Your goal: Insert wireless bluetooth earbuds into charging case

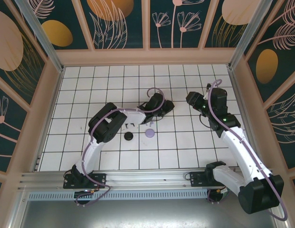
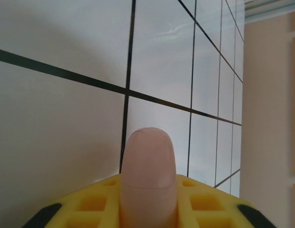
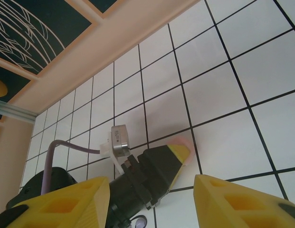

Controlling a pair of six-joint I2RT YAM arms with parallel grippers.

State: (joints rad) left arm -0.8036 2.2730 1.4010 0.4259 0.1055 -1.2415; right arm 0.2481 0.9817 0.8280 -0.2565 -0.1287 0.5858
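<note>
The left end effector [image 2: 147,184] grips a pale pink case [image 2: 147,156] beyond the black case [image 1: 128,136]. The right end effector [image 3: 152,183] stands wide and empty, farther right. Tiny black earbuds [image 1: 131,125] lie on the surface [image 1: 90,85] beside the black case.

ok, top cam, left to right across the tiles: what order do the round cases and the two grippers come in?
black case → lilac case → left gripper → right gripper
</note>
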